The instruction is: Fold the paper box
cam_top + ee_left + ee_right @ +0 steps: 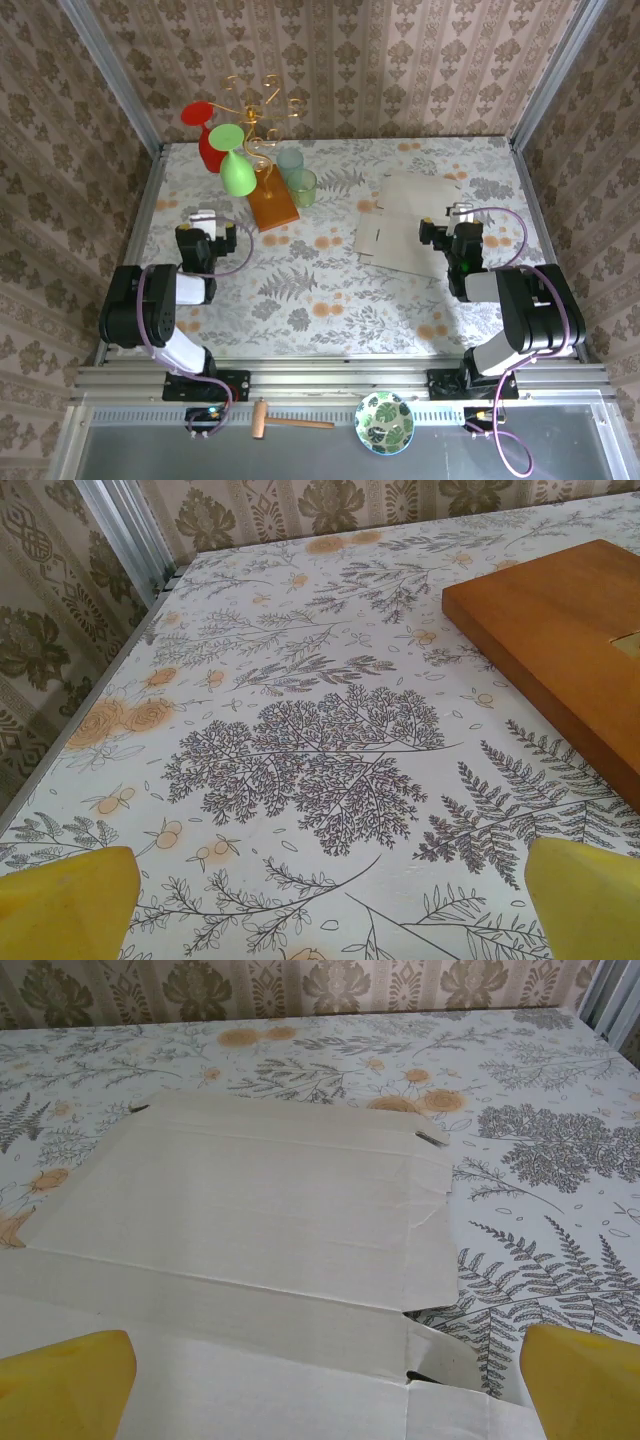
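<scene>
The paper box [408, 222] lies flat and unfolded on the right half of the table, a pale cream sheet with creases, flaps and slits. In the right wrist view the paper box [260, 1210] spreads out just ahead of and under my right gripper [325, 1400]. Its yellow fingertips [65, 1385] stand wide open with nothing between them. My right gripper [458, 218] sits at the middle of the sheet's right edge. My left gripper [205, 222] rests far from the sheet on the left side. It is open over bare tablecloth [330, 920], yellow fingertips [70, 905] wide apart.
A wooden base [272, 205] with a gold wire rack holds a red glass [205, 135] and a green glass [235, 165]; two pale tumblers [298, 180] stand beside it. The wooden base [560, 650] lies close ahead-right of the left gripper. A mallet [285, 422] and a green plate [384, 422] lie off the table in front.
</scene>
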`<state>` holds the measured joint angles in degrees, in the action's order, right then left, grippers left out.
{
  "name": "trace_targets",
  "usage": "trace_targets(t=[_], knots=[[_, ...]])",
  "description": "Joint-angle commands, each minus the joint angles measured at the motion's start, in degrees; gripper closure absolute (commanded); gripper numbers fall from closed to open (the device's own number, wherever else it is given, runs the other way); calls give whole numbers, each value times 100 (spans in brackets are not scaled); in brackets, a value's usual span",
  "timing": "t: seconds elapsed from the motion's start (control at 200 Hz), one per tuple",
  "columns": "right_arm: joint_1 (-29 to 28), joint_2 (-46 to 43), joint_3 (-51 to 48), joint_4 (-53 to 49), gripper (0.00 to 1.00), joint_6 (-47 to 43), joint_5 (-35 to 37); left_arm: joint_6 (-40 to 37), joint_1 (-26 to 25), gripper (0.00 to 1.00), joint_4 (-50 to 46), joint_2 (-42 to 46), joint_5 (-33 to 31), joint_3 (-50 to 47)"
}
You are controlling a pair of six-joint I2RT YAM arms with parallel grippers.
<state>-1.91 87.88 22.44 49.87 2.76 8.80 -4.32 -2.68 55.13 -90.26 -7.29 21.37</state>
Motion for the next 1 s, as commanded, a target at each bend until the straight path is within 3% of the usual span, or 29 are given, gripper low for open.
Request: trace_targets(t=[0.0,0.995], knots=[[-20,-25,50,-3,0,-3,76,134,27,0,-137,104,-68,54],[-20,-34,18,35,0,-15,55,224,49,0,-6,116,-218,-21]])
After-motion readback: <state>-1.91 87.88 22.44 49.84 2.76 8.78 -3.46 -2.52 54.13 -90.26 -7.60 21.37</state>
